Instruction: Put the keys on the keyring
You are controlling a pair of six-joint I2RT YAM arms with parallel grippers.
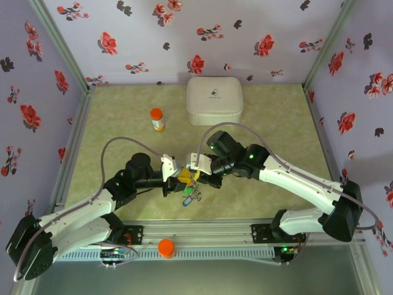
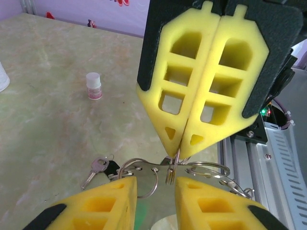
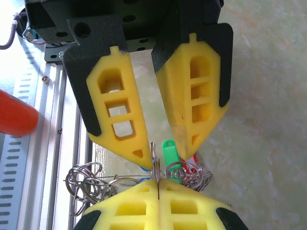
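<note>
An orange-capped bottle (image 1: pixel 157 118) stands at the grippers' eleven o'clock. The left gripper (image 2: pixel 154 182) has its jaws narrowly apart, gripping nothing. The keys (image 1: pixel 190 193) are bunched at the table's (image 1: pixel 276 123) six o'clock, just below both sets of fingertips. The right gripper (image 3: pixel 157 184), pressed closed, pinches a small metal ring (image 2: pixel 171 168) of the bunch, beside a green tag (image 3: pixel 169 151).

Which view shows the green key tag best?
The right wrist view: the green key tag is close and sharp, just above the right gripper, shut on the keyring. The top external view gives a tiny key bundle between the arms, the tag hard to pick out.
</note>
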